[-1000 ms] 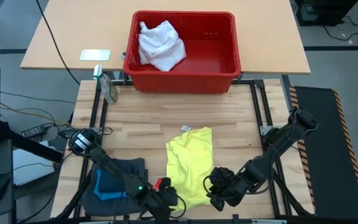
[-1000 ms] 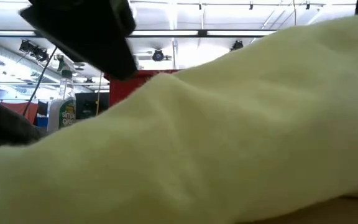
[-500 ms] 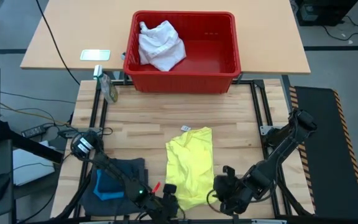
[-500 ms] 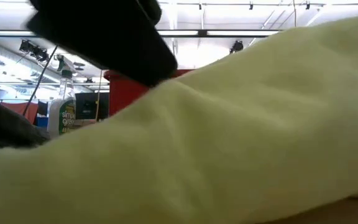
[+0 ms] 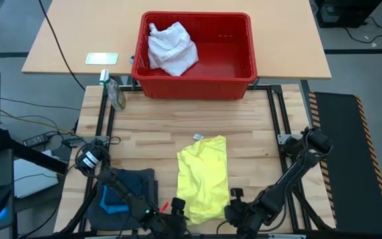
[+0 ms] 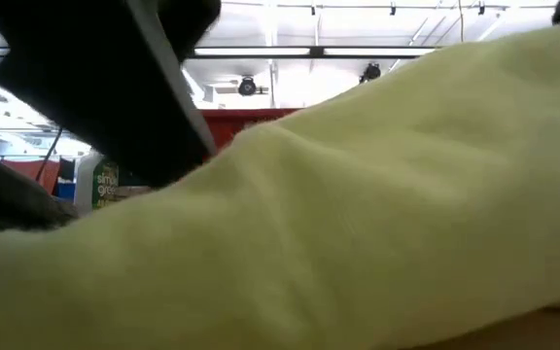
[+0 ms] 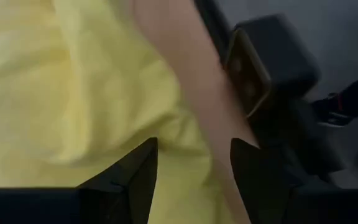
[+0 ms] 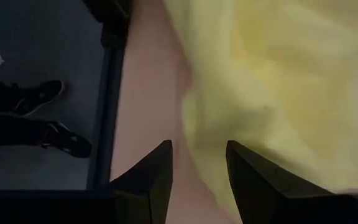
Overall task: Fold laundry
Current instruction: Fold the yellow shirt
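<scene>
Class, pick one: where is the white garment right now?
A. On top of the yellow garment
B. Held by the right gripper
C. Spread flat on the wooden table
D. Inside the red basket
D: the high view shows the white garment bunched in a corner of the red basket, away from both grippers.

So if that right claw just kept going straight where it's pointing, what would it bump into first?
Most likely the yellow garment. The right gripper, fingers apart, sits at the table's near edge with the garment's hem just ahead of it. Depth is hard to judge, so bare table might come first.
</scene>
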Controlling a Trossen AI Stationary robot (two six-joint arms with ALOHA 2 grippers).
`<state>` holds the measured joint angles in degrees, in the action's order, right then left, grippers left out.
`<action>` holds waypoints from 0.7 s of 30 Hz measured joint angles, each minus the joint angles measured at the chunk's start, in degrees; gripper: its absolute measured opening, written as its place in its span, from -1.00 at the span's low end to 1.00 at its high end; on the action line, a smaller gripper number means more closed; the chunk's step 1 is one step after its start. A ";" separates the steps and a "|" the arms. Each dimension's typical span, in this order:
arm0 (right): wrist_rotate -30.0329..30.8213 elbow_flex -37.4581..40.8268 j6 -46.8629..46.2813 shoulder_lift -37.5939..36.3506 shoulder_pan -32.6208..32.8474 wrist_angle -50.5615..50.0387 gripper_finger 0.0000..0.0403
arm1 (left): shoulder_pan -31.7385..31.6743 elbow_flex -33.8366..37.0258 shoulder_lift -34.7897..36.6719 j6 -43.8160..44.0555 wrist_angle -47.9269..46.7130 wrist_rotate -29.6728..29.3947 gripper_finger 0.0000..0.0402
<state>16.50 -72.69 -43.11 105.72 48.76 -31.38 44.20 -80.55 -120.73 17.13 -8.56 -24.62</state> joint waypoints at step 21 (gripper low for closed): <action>-1.42 -0.29 0.31 10.29 -0.55 5.46 -0.41 | -1.71 -0.22 -5.16 12.80 -2.07 1.99 -0.93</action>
<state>15.07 -72.97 -42.79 116.01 48.21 -25.93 42.49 -80.77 -125.89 29.92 -10.64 -22.64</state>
